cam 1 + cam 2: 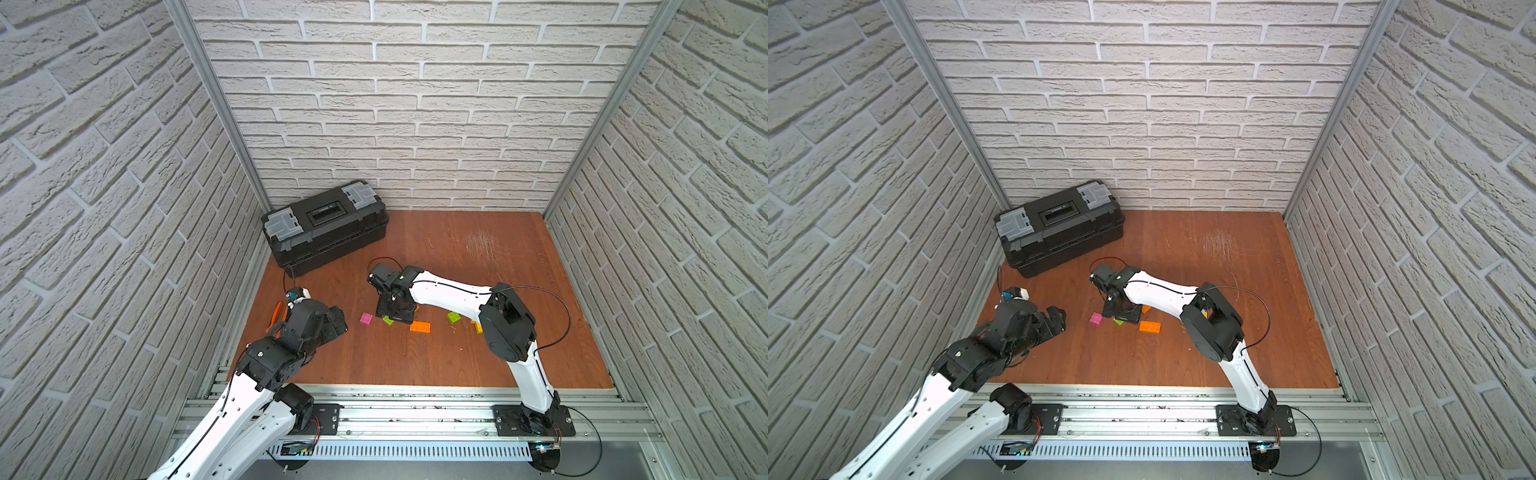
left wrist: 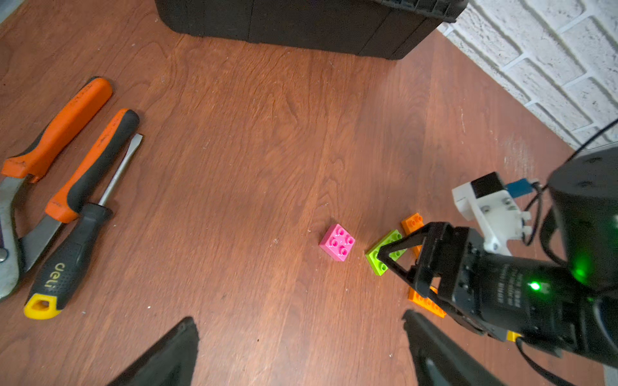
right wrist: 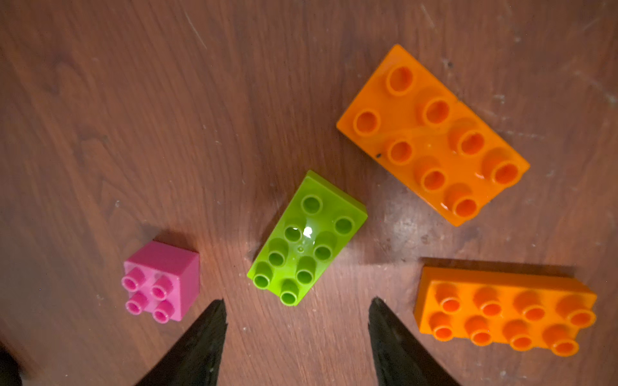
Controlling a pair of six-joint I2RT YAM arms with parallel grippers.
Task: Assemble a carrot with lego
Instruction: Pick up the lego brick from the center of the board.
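Plastic studded bricks (image 3: 306, 239), wood tbl (image 3: 133, 100)

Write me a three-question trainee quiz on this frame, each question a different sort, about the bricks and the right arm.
1. True or false: the right jaws grip the lime brick.
2. Count: how many orange bricks show in the right wrist view?
3. Pick one: nearest the pink brick lies A) an orange brick, B) the lime brick, C) the toolbox.

Key
1. False: the jaws stand open with nothing between them.
2. Two.
3. B.
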